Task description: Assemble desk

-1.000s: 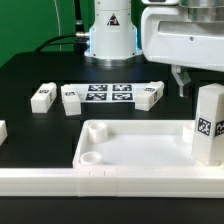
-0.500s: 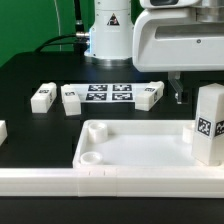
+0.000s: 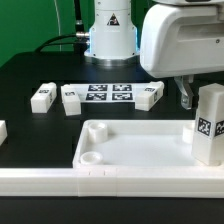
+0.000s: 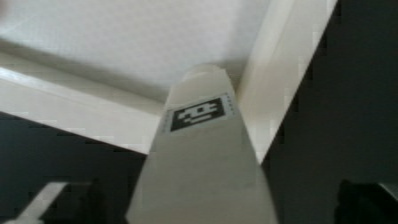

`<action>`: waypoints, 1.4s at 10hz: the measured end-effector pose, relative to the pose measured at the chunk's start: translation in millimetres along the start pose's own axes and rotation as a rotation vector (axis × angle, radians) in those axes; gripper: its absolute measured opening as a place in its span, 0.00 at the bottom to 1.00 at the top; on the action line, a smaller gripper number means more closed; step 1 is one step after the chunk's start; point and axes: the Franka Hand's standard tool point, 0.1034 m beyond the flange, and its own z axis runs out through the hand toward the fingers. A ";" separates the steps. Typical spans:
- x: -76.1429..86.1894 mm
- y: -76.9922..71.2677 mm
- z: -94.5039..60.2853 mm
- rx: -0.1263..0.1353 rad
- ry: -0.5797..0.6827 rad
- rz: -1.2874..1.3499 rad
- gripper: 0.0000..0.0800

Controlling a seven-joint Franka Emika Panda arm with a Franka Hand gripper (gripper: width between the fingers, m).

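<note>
The white tray-like tabletop (image 3: 130, 150) lies at the front with round sockets in its corners. One white leg (image 3: 209, 124) stands upright in its corner on the exterior view's right, tag facing the camera. My gripper (image 3: 187, 96) hangs just behind and above that leg. In the wrist view the leg (image 4: 199, 150) rises between my fingers with dark gaps on both sides, so the gripper (image 4: 210, 205) is open around it and not touching. The tabletop rim (image 4: 276, 70) runs beside the leg.
The marker board (image 3: 108, 94) lies behind the tabletop. Loose legs lie beside it: two on the exterior view's left (image 3: 42, 97) (image 3: 71, 101), one on its right (image 3: 150, 96). Another leg (image 3: 2, 132) shows at the left edge. A long white rail (image 3: 100, 181) runs along the front.
My gripper has turned in place above the upright leg. The parts on the table have not moved.
</note>
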 end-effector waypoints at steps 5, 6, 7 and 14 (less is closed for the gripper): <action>-0.5 0.9 0.5 0.001 -0.001 -0.088 0.37; -0.5 0.9 0.5 0.001 -0.001 -0.088 0.37; -0.5 0.9 0.5 0.001 -0.001 -0.084 0.36; -2.8 6.4 2.1 0.045 0.025 0.416 0.36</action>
